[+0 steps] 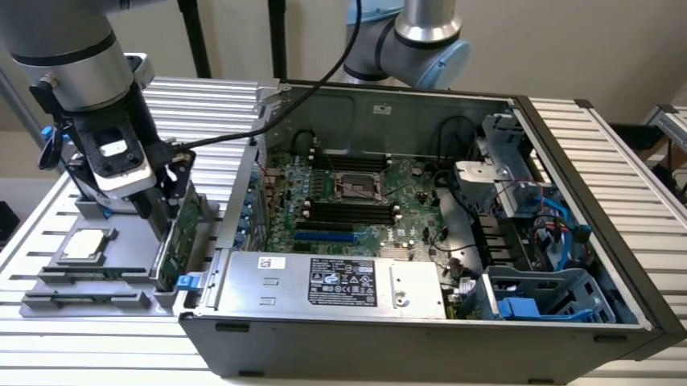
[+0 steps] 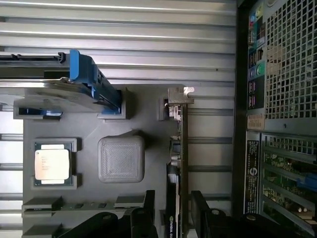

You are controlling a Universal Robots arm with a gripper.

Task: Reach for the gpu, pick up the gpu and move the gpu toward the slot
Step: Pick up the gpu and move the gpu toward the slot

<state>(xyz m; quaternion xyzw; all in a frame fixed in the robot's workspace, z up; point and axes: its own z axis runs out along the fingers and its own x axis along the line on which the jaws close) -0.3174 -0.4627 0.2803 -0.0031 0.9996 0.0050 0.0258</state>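
Gripper [image 2: 176,220] is closest to the wrist cam. Its two black fingers [image 2: 147,213] are spread, one each side of the gpu [image 2: 183,148], w/ a sliver of gap on both sides, so nothing is pinched yet. Gpu stands on edge in a groove of the grey tray [image 2: 148,124], outside the case [image 1: 429,342], to the exterior view's left of it.

Step looks like the end of the reach, i.e. lining up for the grasp. To do it well, imo:
- Keep fingers square to the card faces and centred, so both pads meet it together.
- Bear on flat board, not on small parts.
- Sit deep enough for a firm hold; a thin card on edge will prob. twist if caught by the rim only.
- Bracket [image 2: 178,96] end sits in a tray notch, so a sideways shove now could jam it.

Materials:
- Card is thin, rigid green laminate, seen edge-on.
- Bracket is narrow bright sheet metal w/ a bent tab.
- Tray is matte grey plastic w/ a fine layered texture and a raised square pad [image 2: 121,158] mid-way.
- Near that sit a square silver chip [image 2: 51,164] in its pocket and an HDD [image 2: 49,91] w/ blue rails [image 2: 91,82].
- Table [image 2: 148,29] is ribbed alu.
- Case wall is perforated steel mesh.
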